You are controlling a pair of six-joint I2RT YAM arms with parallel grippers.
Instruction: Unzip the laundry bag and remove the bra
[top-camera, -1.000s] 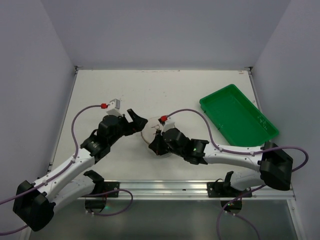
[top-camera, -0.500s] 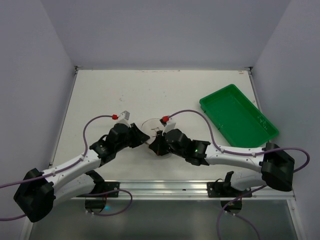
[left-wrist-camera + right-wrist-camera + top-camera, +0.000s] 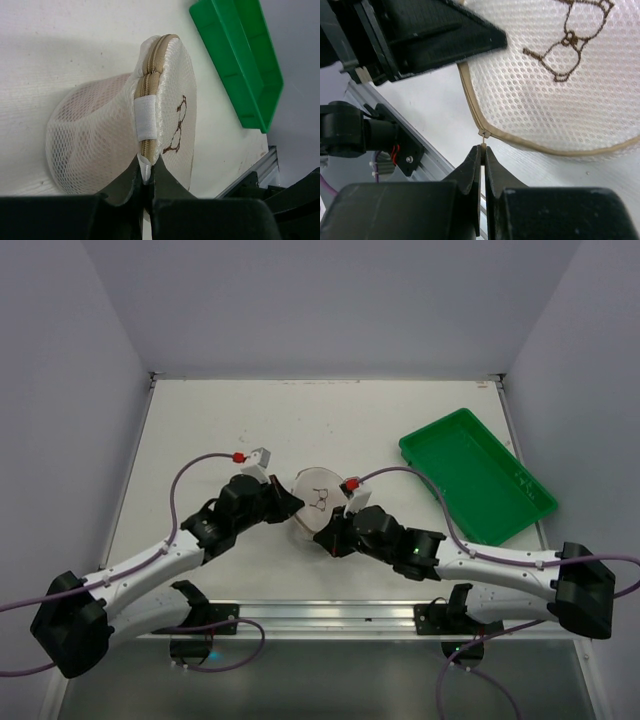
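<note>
The laundry bag [image 3: 318, 500], a round cream mesh case with a tan zip rim and a bra outline on its face, stands tilted on edge mid-table between both grippers. My left gripper [image 3: 291, 508] is shut on a white fabric tab [image 3: 144, 169] at the bag's [image 3: 170, 85] rim, by the zip. My right gripper [image 3: 327, 536] is shut on the small metal zipper pull [image 3: 483, 135] at the lower edge of the bag [image 3: 560, 95]. Pale pinkish fabric, the bra [image 3: 92, 107], shows faintly through the mesh side.
A green plastic tray [image 3: 478, 472] lies at the right of the table, also in the left wrist view [image 3: 240, 65]. A metal rail [image 3: 330, 615] runs along the near edge. Purple cables loop over both arms.
My left gripper moved right to the bag and went from open to shut on the tab. The bag tipped up on edge, and my right gripper shifted right, holding the zipper pull.
</note>
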